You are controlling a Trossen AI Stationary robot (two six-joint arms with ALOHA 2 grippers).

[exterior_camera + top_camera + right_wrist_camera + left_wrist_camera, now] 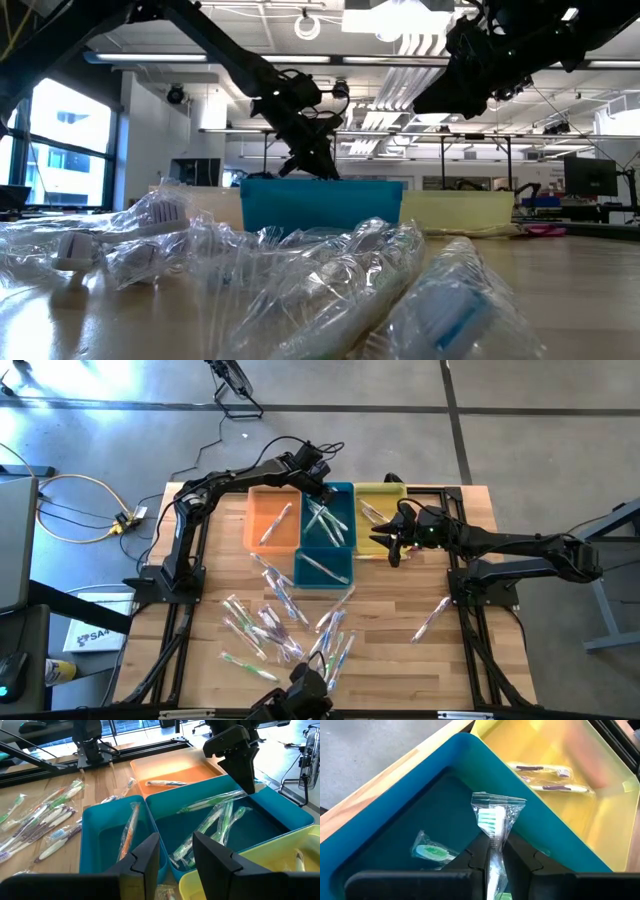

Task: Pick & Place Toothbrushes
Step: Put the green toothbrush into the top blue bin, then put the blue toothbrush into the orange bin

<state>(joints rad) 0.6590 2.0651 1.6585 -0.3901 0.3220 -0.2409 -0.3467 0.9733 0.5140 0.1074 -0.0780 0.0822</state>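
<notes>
Both wrist views show a wrapped green toothbrush [496, 832] between the left gripper [493, 862] fingers, which sit against its wrapper, over the teal bin [395, 820]. High view shows loose toothbrushes [280, 625] scattered on the wooden table [400, 650] at lower centre. Right gripper [397, 545], fingers apart and empty, hovers by the yellow bin [380, 490]; the orange bin [268, 520] holds one brush.

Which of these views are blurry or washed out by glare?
Low view: the nearest wrapped toothbrushes are out of focus, and the ceiling lights blow out white. High view: bright glare on the floor at upper left. Both wrist views have bright patches.
</notes>
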